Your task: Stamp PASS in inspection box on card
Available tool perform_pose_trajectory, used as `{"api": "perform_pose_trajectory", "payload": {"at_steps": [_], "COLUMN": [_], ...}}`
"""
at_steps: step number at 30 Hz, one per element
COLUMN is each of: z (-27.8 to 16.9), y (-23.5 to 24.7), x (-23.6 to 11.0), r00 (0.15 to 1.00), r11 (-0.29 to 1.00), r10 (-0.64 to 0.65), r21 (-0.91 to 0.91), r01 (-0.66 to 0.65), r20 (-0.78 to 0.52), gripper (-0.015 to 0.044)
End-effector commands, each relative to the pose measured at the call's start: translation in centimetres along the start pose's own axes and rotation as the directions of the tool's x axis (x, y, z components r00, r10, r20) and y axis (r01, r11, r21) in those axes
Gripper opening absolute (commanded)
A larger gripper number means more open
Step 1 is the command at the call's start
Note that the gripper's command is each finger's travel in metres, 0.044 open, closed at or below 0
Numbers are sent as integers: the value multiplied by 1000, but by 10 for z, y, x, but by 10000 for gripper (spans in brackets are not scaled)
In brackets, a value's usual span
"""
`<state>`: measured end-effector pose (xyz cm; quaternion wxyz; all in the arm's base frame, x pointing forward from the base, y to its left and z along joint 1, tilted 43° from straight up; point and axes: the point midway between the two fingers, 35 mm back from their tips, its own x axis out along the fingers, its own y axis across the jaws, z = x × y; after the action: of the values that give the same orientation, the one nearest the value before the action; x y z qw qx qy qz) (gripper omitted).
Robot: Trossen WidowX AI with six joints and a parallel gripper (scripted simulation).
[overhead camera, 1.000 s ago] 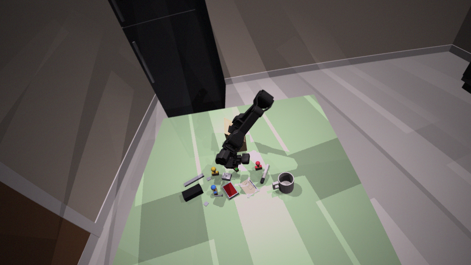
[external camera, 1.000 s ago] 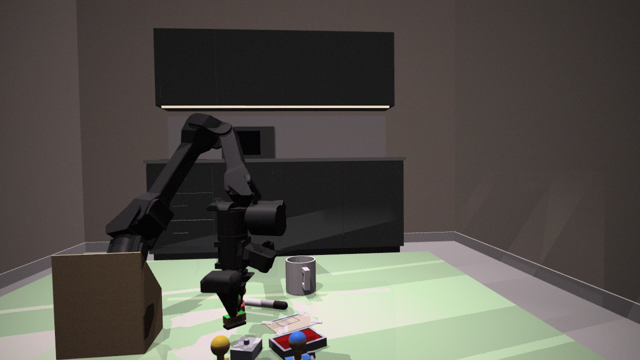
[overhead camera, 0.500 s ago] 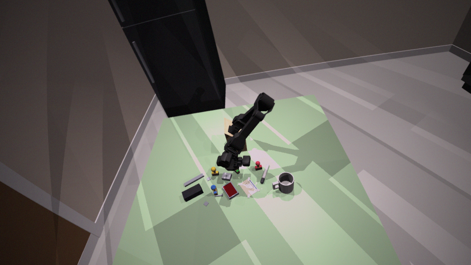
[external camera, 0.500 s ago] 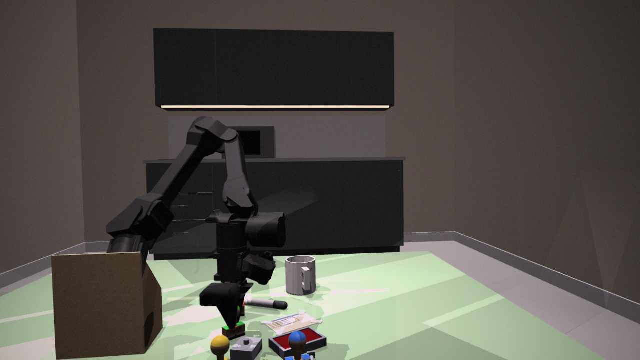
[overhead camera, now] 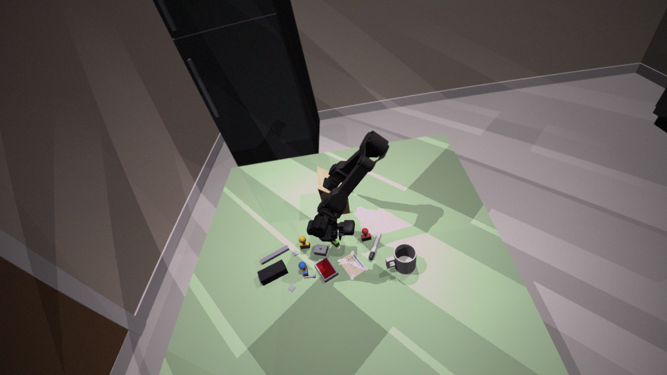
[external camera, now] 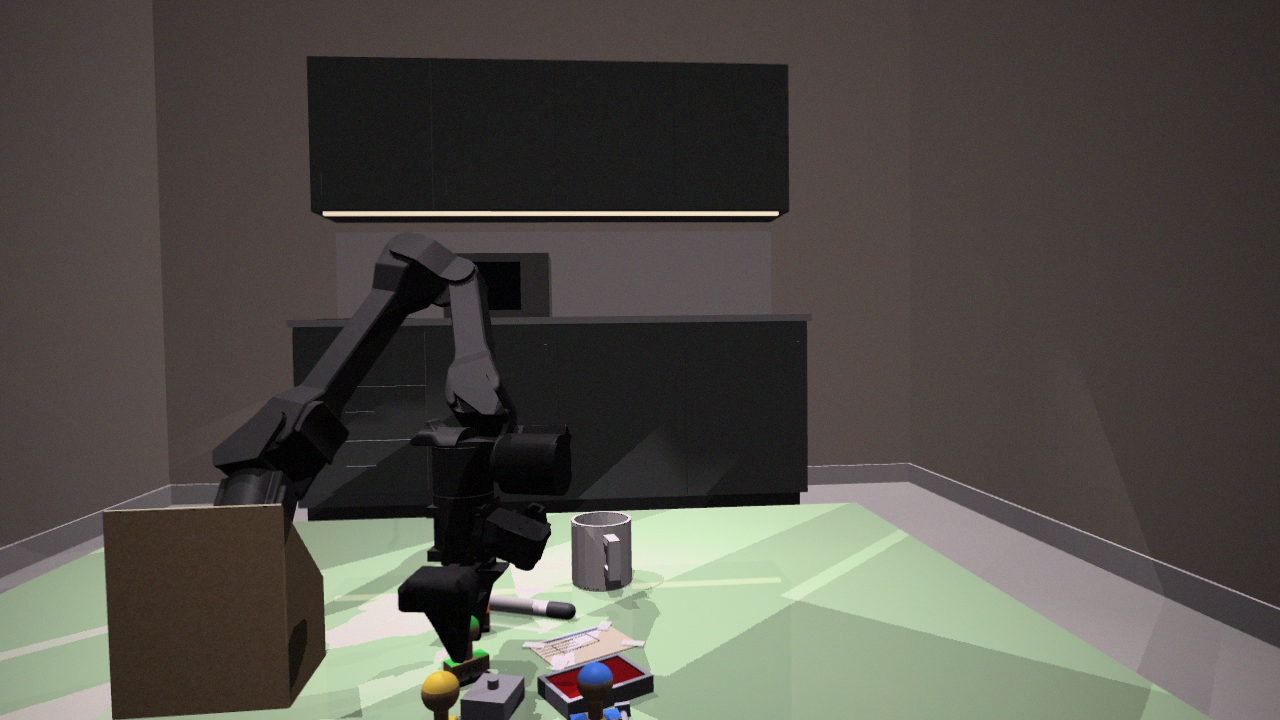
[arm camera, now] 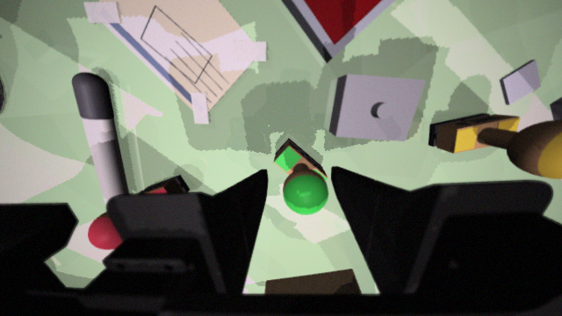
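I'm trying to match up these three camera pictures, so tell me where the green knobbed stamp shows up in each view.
Top: the green stamp sits just below the gripper, mostly hidden by it.
Exterior: low centre-left, standing on the bench under the open fingers.
Wrist: centre, its knob between the two dark fingers, neither touching it.
Shared landmark: the grey block, beside the stamp in all three.

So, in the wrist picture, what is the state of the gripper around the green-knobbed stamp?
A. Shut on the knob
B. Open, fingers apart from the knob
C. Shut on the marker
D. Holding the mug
B: the gripper is open, with gaps visible on both sides of the green-knobbed stamp.
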<state>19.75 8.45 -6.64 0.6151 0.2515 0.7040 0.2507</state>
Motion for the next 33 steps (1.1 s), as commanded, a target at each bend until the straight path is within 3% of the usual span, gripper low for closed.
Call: {"api": "perform_pose_trajectory", "payload": {"at_steps": [1,5,8,33], "z": [6,6,0,0], "y": [-3,-3,-1,0], "x": [-22,-90,-115,-116], "r00": [1000,1000,1000,1000], "r11": [1000,1000,1000,1000], "r10": [-9,-9,-2,2], "r21": [-2,2,2,7], "r01": [9,9,2,-2], "r20": [7,5,3,6], "gripper": [253,253,253,253]}}
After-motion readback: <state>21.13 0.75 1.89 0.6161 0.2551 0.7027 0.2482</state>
